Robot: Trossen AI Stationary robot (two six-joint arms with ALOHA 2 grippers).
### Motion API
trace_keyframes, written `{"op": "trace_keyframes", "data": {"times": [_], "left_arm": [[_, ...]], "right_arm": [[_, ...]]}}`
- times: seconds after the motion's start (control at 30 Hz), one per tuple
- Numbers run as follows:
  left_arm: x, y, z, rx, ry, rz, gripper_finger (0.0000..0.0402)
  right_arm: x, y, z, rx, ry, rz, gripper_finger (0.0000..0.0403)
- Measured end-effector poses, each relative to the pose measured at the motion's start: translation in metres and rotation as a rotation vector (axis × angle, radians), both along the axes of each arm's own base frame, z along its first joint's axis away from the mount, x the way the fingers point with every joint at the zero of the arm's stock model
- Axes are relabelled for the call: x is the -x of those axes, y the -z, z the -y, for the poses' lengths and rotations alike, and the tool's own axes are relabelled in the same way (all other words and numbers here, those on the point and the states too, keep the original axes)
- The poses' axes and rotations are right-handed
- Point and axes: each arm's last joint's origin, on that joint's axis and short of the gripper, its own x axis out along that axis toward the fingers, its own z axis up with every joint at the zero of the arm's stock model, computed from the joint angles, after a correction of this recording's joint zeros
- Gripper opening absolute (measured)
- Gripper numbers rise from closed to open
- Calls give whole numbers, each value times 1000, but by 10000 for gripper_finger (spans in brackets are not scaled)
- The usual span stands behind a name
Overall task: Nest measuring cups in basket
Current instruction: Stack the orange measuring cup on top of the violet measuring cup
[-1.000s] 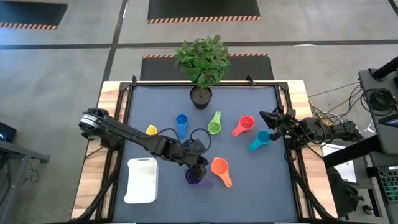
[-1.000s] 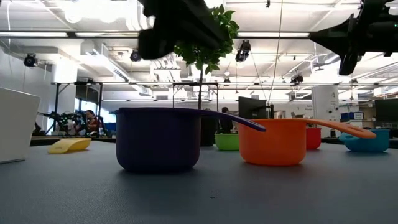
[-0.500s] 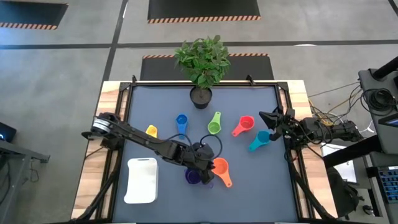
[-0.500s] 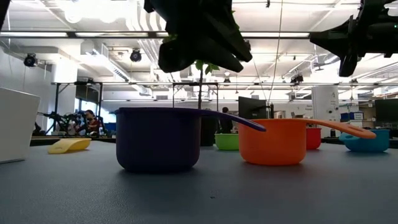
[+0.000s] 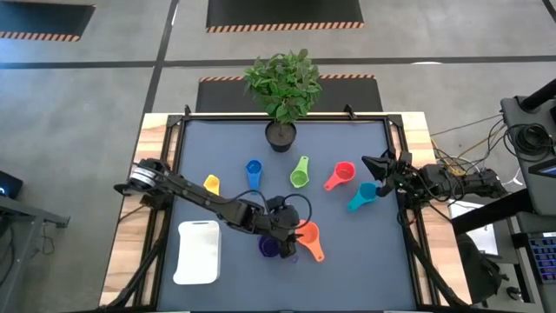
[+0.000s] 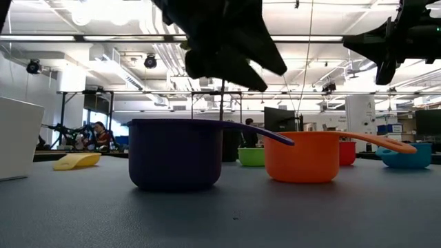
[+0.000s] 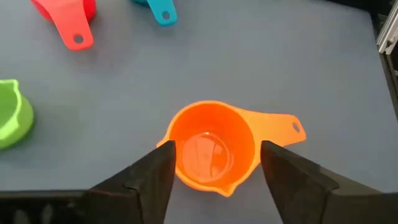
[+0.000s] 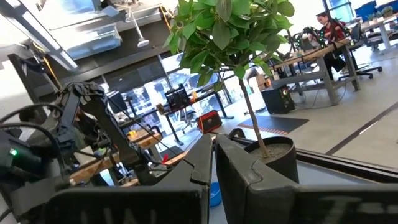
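My left gripper (image 7: 217, 149) stands open over the orange measuring cup (image 7: 211, 149), one finger on either side of its bowl. In the low view it (image 6: 231, 62) hangs clear above the cup (image 6: 303, 157). The purple cup (image 5: 271, 248) stands beside the orange one, on its base. The yellow (image 5: 211, 183), blue (image 5: 254, 168), green (image 5: 300, 176), red-pink (image 5: 341, 174) and teal (image 5: 365, 193) cups lie spread over the mat. The white basket (image 5: 198, 252) sits at the near left. My right gripper (image 5: 369, 163) waits shut at the right edge.
A black plant pot (image 5: 281, 135) with a leafy plant stands at the far middle of the mat. The orange cup's handle (image 7: 283, 124) points away from the purple cup. The mat has open room near its front edge and at the far corners.
My left gripper has gone from over the purple cup toward the table's right edge. It has come down a little and now hangs over the orange cup. The cups have stayed where they were.
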Motion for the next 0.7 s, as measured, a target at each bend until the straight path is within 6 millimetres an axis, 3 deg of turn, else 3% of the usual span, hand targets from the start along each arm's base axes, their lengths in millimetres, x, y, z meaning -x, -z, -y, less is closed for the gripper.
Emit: {"op": "trace_keyframes", "data": {"times": [0.17, 0.4, 0.7], "left_arm": [[-4, 19, 1, 4, -17, -12, 230], [-8, 37, 1, 6, -56, -47, 213], [-7, 39, -2, -25, -127, -41, 192]], "right_arm": [[0, 0, 0, 3, -1, -5, 9], [0, 0, 0, 7, 2, -7, 9], [0, 0, 0, 7, 2, -7, 9]]}}
